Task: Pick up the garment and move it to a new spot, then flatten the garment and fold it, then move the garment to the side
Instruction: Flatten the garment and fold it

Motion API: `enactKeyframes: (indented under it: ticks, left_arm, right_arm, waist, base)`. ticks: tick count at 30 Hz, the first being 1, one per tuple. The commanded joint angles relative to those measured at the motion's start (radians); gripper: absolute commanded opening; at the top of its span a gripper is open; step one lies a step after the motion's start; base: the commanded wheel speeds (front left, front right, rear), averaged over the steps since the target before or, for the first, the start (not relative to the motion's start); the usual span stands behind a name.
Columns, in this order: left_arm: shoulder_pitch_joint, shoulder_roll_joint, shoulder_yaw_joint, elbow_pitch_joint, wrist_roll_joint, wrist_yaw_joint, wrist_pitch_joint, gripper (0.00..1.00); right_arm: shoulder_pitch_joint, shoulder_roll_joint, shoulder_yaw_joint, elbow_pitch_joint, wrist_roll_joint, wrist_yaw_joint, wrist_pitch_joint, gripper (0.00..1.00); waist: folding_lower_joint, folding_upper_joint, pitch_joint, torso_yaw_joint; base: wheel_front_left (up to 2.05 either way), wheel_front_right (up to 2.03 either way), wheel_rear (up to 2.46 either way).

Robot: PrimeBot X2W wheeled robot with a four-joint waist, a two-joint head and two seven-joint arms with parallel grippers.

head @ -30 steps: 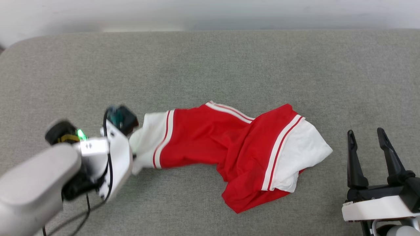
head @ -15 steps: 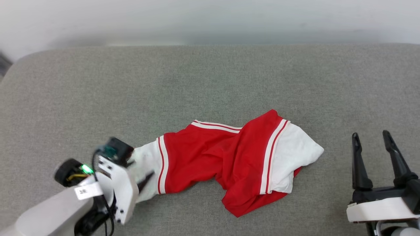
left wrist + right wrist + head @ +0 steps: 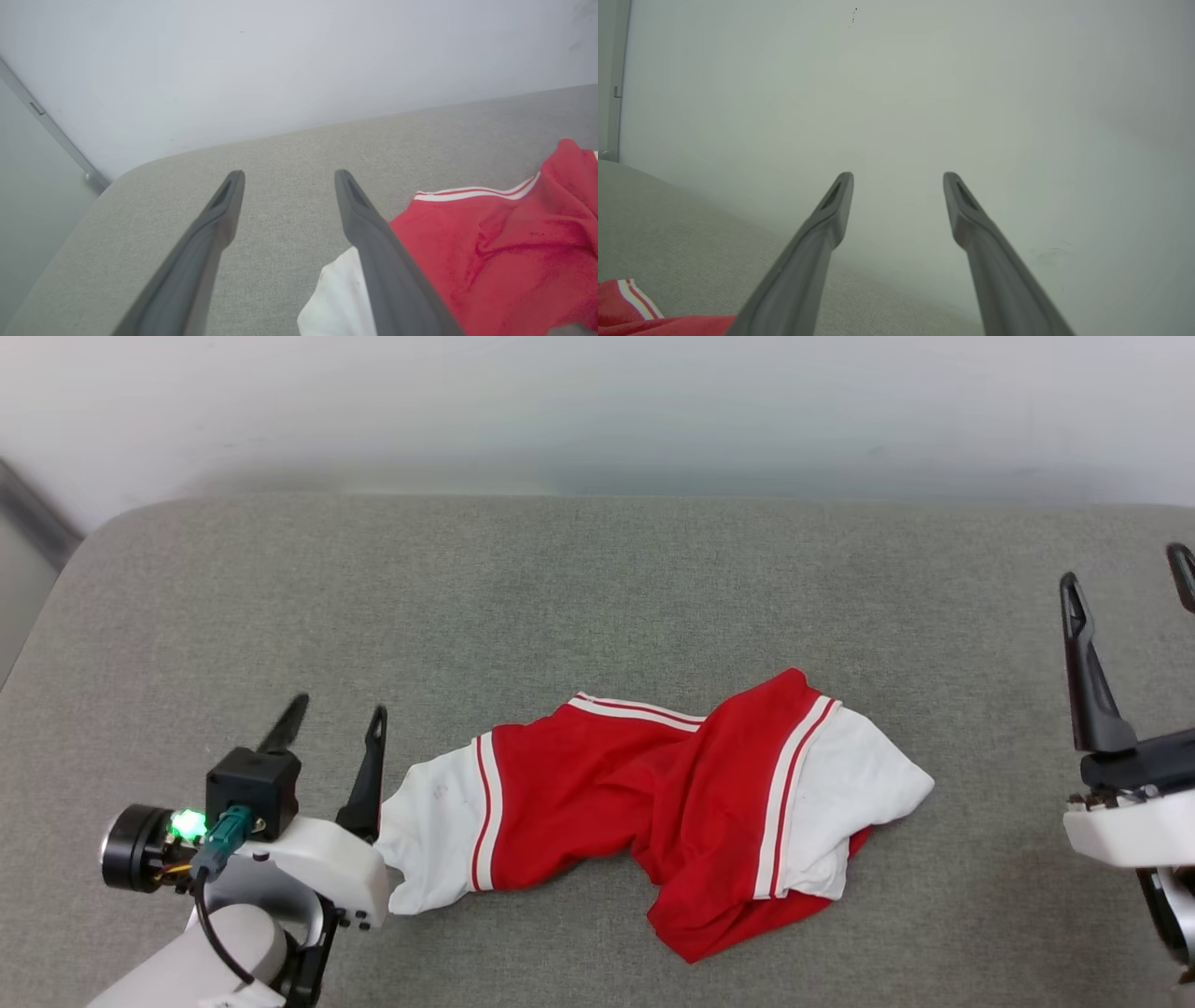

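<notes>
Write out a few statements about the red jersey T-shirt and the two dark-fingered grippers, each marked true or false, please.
The red jersey T-shirt with white sleeves lies crumpled on the grey fabric surface. True.
The left gripper is shut on the shirt. False: it is open, nothing between its fingers.
The right gripper is open, away from the shirt. True.
The shirt is neatly folded. False: it is bunched up.
</notes>
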Motion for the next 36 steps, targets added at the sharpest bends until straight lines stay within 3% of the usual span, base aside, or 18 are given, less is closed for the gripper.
enactKeyframes:
  ticks: [1,4,8,13,17,21,25,36]
  left_arm:
    - [0.032,-0.020,0.059,-0.035,0.056,0.033,-0.006,1.00]
    - [0.130,-0.068,0.175,-0.099,0.158,0.078,-0.005,1.00]
    - [0.238,-0.139,0.303,-0.156,0.283,0.087,-0.005,1.00]
    - [0.335,-0.231,0.413,-0.178,0.385,0.042,-0.005,1.00]
    - [0.368,-0.295,0.476,-0.165,0.443,-0.014,-0.005,1.00]
    - [0.371,-0.357,0.536,-0.153,0.494,-0.071,-0.005,1.00]
    - [0.352,-0.419,0.579,-0.136,0.542,-0.130,-0.006,1.00]
    - [0.320,-0.545,0.676,-0.107,0.647,-0.250,-0.006,1.00]
  right_arm:
    - [-0.026,-0.046,0.029,0.032,0.028,-0.001,-0.002,1.00]
    - [-0.085,-0.156,0.113,0.091,0.090,-0.001,0.058,1.00]
    - [-0.157,-0.300,0.253,0.098,0.238,-0.001,0.268,1.00]
    - [-0.249,-0.478,0.437,0.041,0.455,-0.001,0.581,1.00]
    - [-0.318,-0.581,0.573,0.003,0.601,-0.001,0.810,1.00]
    - [-0.385,-0.630,0.684,0.002,0.700,-0.001,0.986,1.00]
    - [-0.461,-0.637,0.792,0.041,0.731,-0.001,1.077,1.00]
    - [-0.593,-0.609,1.055,0.255,0.784,-0.001,1.085,1.00]
  waist:
    - [0.0001,-0.0001,-0.003,0.004]
    - [0.0001,-0.0001,-0.006,0.007]
    - [0.0001,-0.0001,-0.003,0.012]
    - [0.0001,-0.0001,0.013,0.025]
    - [0.0001,-0.0001,0.036,0.038]
    - [0.0001,-0.0001,0.072,0.056]
    - [0.0001,-0.0001,0.118,0.079]
    - [0.0001,-0.0001,0.220,0.129]
  base:
    - [0.00,0.00,0.00]
    - [0.00,0.00,0.00]
    - [0.00,0.00,0.00]
    - [0.00,0.00,0.00]
    - [0.00,0.00,0.00]
    - [0.00,0.00,0.00]
    - [0.00,0.00,0.00]
    - [0.00,0.00,0.00]
